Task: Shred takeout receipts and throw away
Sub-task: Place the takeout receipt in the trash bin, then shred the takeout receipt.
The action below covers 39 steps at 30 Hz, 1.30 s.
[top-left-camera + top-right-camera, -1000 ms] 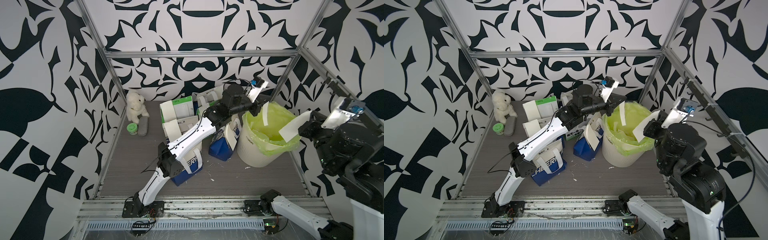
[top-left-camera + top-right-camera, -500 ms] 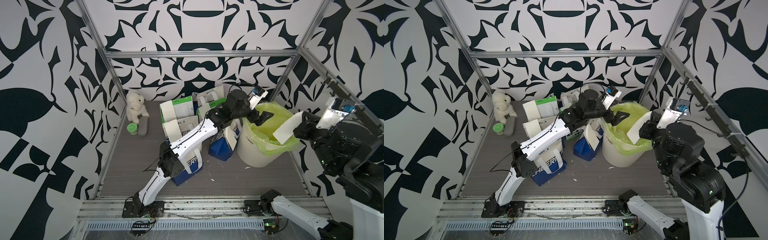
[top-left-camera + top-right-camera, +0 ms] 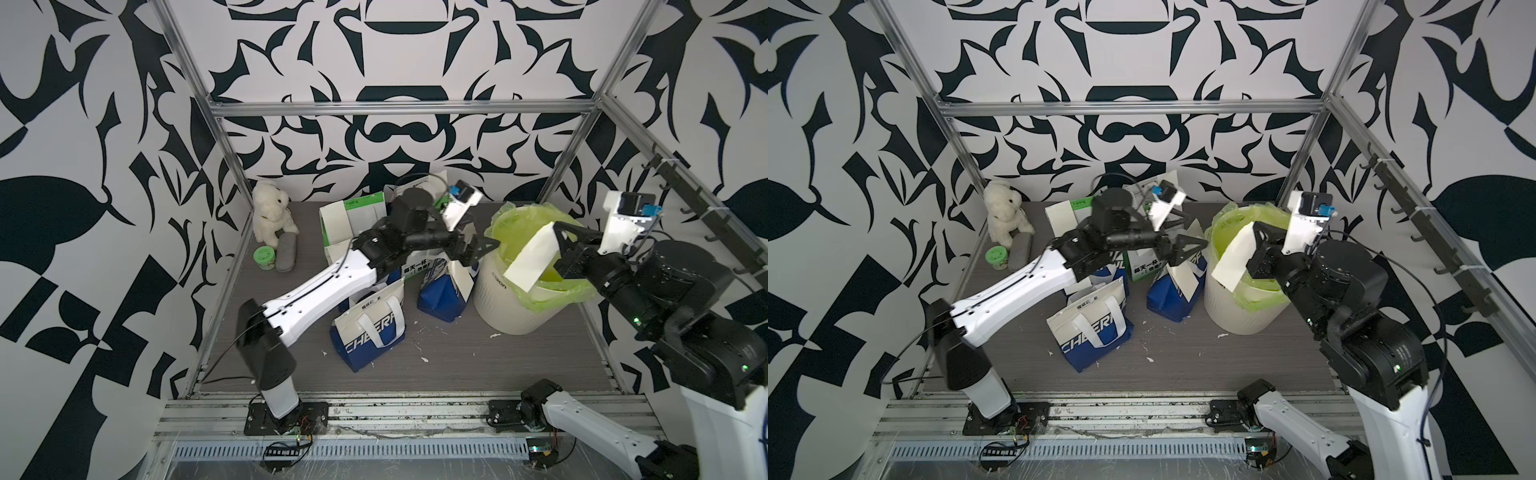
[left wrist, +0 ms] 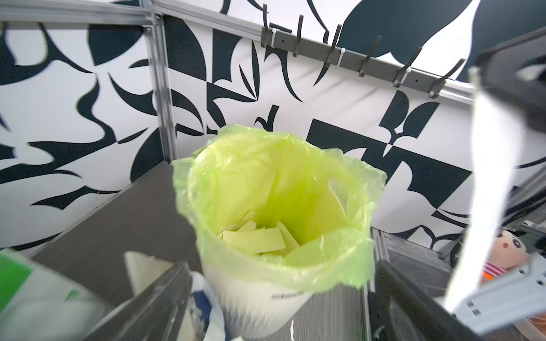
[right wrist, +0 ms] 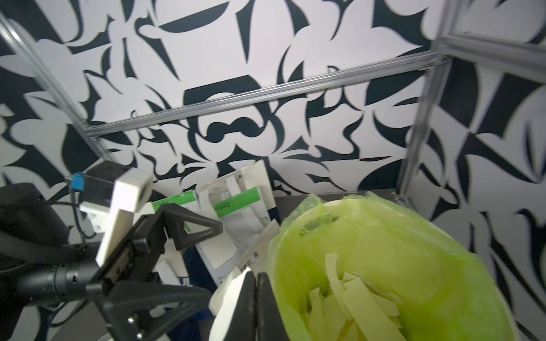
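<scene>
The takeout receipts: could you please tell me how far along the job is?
Done: torn strips lie in the green-lined bin. In hand: the right gripper, jaws shut on a receipt piece at its rim; the left gripper, jaws open, empty. Left: a whole slip against the blue bag.

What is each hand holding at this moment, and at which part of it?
The right hand pinches a receipt strip at its upper end, over the bin. The left hand is open and holds nothing.

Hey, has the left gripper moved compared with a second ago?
Yes. In a top view the left gripper has drawn back from over the bin opening to just outside its rim, toward the picture's left. It now stands open and empty.
</scene>
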Available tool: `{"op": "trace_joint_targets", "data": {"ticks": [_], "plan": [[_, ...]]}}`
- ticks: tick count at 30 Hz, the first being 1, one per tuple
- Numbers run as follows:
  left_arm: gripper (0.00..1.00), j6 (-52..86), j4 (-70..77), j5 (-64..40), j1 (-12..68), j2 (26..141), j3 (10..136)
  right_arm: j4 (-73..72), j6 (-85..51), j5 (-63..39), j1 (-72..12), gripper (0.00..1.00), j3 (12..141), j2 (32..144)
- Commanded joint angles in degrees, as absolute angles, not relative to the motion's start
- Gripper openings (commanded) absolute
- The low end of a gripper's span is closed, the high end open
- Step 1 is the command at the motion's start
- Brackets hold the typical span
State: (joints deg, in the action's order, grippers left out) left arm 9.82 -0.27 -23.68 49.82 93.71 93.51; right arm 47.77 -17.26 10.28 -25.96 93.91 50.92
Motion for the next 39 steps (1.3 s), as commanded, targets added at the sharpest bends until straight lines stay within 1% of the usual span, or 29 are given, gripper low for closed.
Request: {"op": "trace_joint_targets", "data": {"ticks": [1, 4, 7, 10, 14, 20, 23, 26, 27, 34, 37, 39], "plan": [[0.99, 20.8, 21.5, -31.2, 46.7, 83.7, 80.2, 36.6, -19.5, -2.6, -26.0, 0.0, 90.7, 51.5], [0.98, 23.2, 25.5, -31.5, 46.5, 77.9, 73.4, 27.6, -23.1, -9.1, -25.9, 0.0, 85.3, 52.1], [0.99, 25.4, 27.1, -28.8, 46.6, 74.7, 69.6, 16.3, -28.0, -13.1, -25.9, 0.0, 78.8, 51.7], [0.99, 28.0, 32.1, -25.7, 46.5, 73.5, 65.8, 8.4, -32.1, -15.2, -25.9, 0.0, 74.9, 52.2], [0.98, 30.8, 34.3, -24.5, 46.6, 73.5, 65.1, 0.9, -35.8, -15.8, -25.9, 0.0, 71.4, 52.4], [0.89, 36.3, 40.9, -19.5, 46.6, 75.6, 63.3, -3.9, -37.3, -13.8, -25.9, 0.0, 68.9, 51.4], [0.87, 39.6, 46.5, -15.6, 46.5, 76.9, 61.2, -5.4, -37.2, -12.4, -25.9, 0.0, 68.0, 50.4], [0.86, 42.4, 48.8, -14.7, 46.6, 78.8, 61.3, -6.3, -37.2, -11.3, -25.9, 0.0, 67.2, 49.9], [0.81, 43.0, 49.5, -14.6, 46.6, 79.3, 61.3, -6.9, -37.2, -11.0, -25.9, 0.0, 66.9, 49.7], [0.72, 46.4, 53.4, -14.5, 47.5, 82.4, 62.4, -7.6, -37.1, -10.3, -25.9, 0.0, 66.4, 49.7], [0.72, 47.2, 54.8, -15.3, 47.7, 83.0, 62.6, -6.9, -36.5, -9.3, -25.9, 0.0, 66.4, 49.7], [0.73, 47.8, 56.3, -15.9, 47.7, 83.1, 62.2, -6.1, -35.8, -8.7, -25.9, 0.0, 66.7, 49.7]]}}
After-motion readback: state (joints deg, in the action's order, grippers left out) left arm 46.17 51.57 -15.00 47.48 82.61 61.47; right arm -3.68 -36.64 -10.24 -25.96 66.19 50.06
